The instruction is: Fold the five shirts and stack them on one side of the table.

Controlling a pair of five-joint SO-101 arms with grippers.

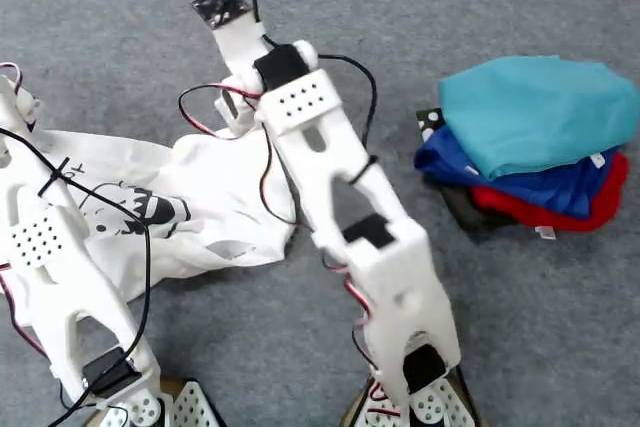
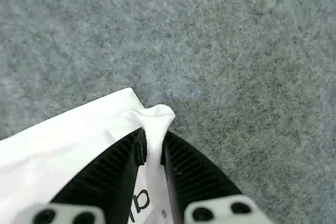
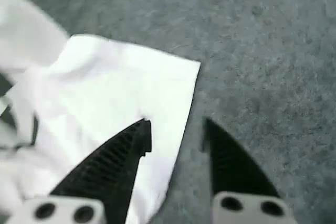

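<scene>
A white shirt with a black print lies crumpled on the left half of the grey table. My left gripper is shut on a pinched fold of the white shirt, at the table's left edge in the high view. My right gripper stands open over a corner edge of the white shirt, one finger above the cloth and the other above bare table. In the high view the right gripper is at the shirt's far edge.
At the right of the table sits a stack of folded shirts: teal on top, then blue, red and a dark one underneath. Bare grey table lies in front of the stack.
</scene>
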